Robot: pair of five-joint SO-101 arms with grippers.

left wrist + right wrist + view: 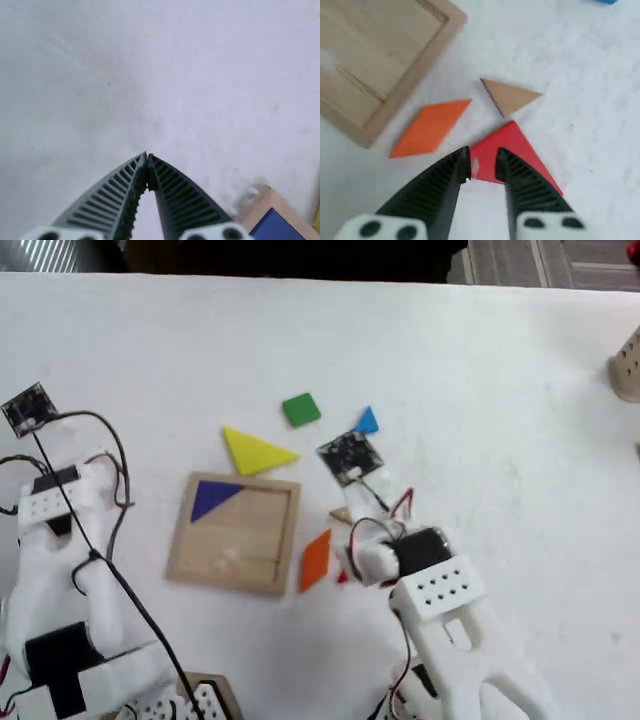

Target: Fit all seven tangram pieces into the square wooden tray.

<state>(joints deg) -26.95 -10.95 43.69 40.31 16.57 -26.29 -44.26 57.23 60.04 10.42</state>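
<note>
The square wooden tray (280,540) lies mid-table with a dark blue triangle (215,497) in its far left corner. Behind it are a yellow triangle (255,451), a green square (300,409) and a small light blue triangle (367,421). An orange parallelogram (431,127) and a tan triangle (510,96) lie to the tray's right. My right gripper (482,162) stands slightly open over a corner of the red triangle (520,145), which lies flat on the table. My left gripper (146,157) is shut on nothing above bare table, left of the tray's corner (265,200).
The left arm (50,505) trails black cables toward the tray's left side. A perforated tan object (625,365) stands at the right edge. A wooden block (215,690) sits at the front edge. White tabletop stretches behind the pieces.
</note>
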